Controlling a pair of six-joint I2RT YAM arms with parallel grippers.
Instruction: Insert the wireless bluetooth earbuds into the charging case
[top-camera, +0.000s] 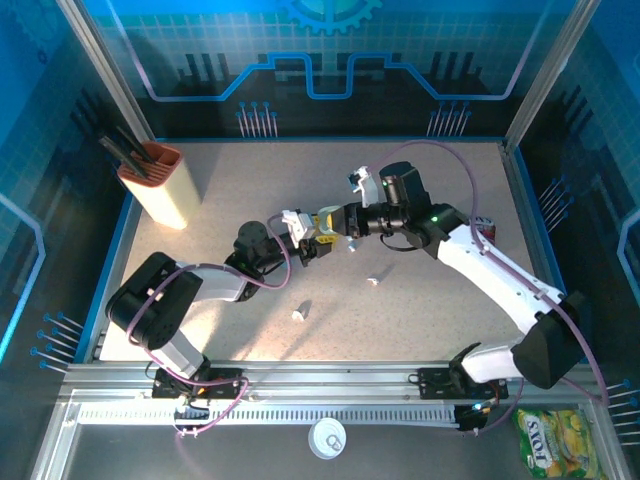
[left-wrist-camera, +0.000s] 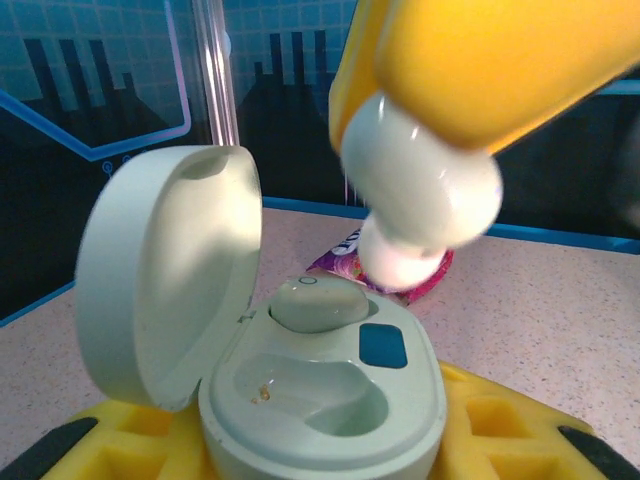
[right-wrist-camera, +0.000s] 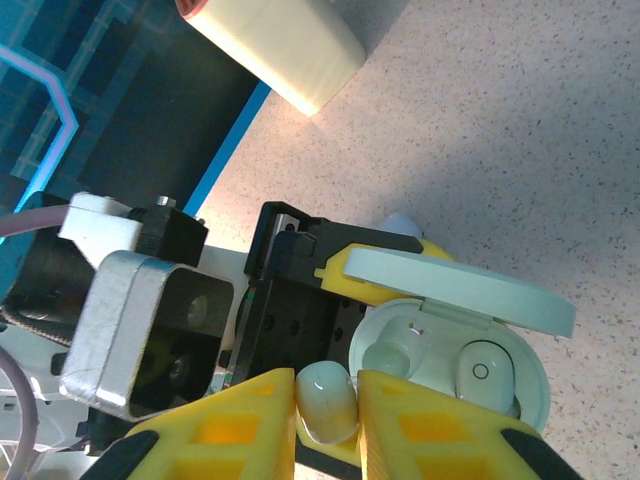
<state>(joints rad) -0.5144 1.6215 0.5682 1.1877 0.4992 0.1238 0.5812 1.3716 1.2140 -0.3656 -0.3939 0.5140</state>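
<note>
Left gripper (left-wrist-camera: 320, 450) grips the open pale-green plastic case (left-wrist-camera: 405, 395); right gripper (right-wrist-camera: 327, 385), pinching the small white earbud (left-wrist-camera: 425, 195) above it, should lower squarely into the seemingly empty socket (left-wrist-camera: 310, 395).

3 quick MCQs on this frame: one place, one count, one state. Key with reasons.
1. Where is the charging case?
A) on the table
B) in the left hand
C) in the right hand
2. How many of its sockets are filled?
A) none
B) one
C) two
3. Its lid is:
A) shut
B) detached
C) open

Key:
1 B, yellow fingers flank its base.
2 B, one earbud is seated and the near socket is empty.
3 C, it stands hinged up.
</note>
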